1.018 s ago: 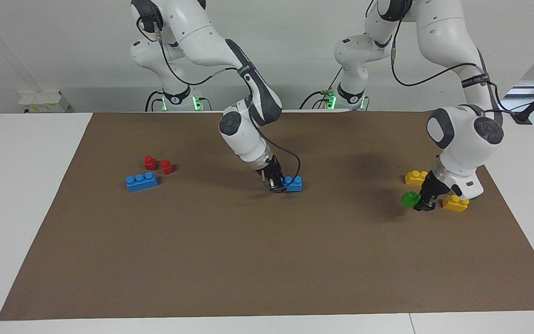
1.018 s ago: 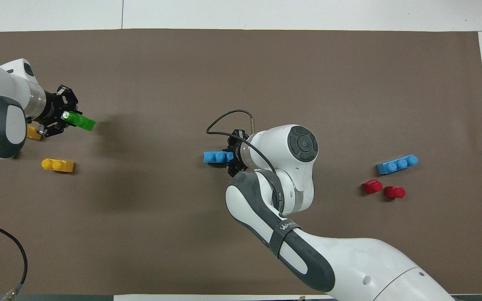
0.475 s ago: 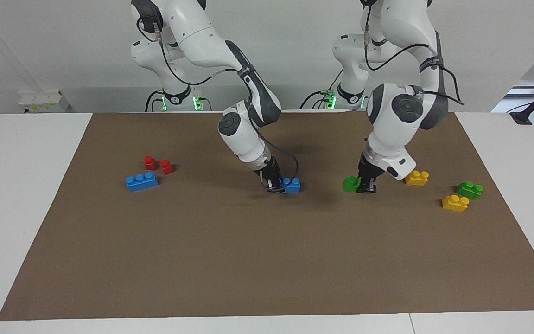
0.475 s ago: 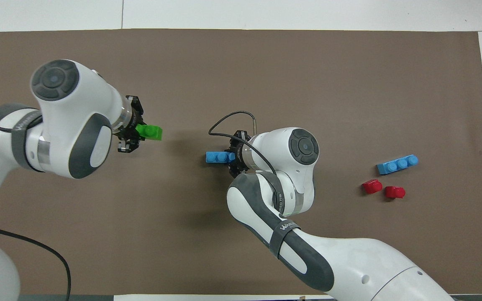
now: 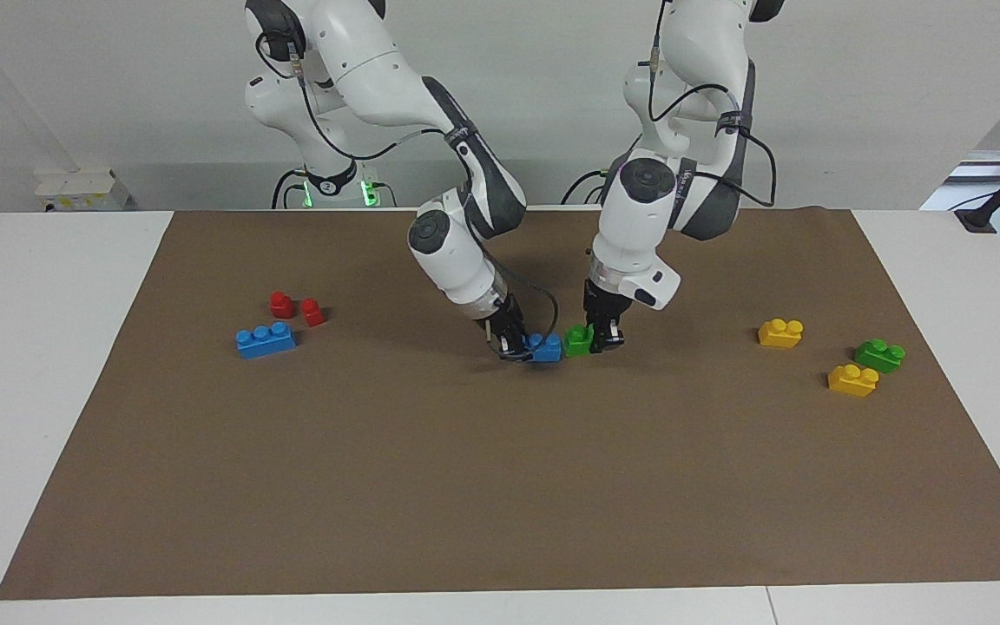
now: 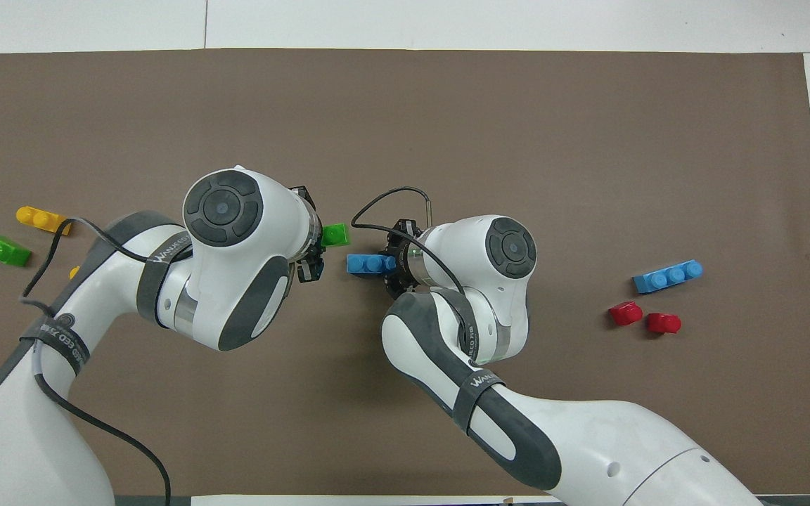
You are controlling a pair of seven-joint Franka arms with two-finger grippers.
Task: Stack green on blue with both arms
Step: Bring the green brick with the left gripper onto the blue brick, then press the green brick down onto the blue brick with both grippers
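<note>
Brown paper covered the middle of the white surface [image 5: 49, 391], and all the bricks lay or hung over it.

Near the middle of the paper, the right claw [image 5: 509, 340] held one end of the blue brick [image 5: 546, 346], which seemed to be at or just above the paper. The left claw [image 5: 602, 337] was closed on the bright green brick [image 5: 578, 339] and had it just beside the free end of the blue one, but higher up. In the overhead view the green brick [image 6: 335, 234] showed slightly farther from the robots than the blue brick [image 6: 370, 263], with a small gap between them.

As a judgement, the task was more than half done: both bricks were picked and brought together, but the green one was not yet over the studs of the blue one. Moving it across, placing it above the free studs, and pressing it down was left.

Counted, there were two blue three-stud bricks: the held one and a second blue brick [image 5: 266, 338] at the right arm's end. Two small red pieces [image 5: 295, 307] lay beside it, nearer to the robots. There were two green bricks: the held one and a darker green brick [image 5: 879, 355] at the left arm's end. Two yellow bricks [image 5: 780, 332] also lay there.
</note>
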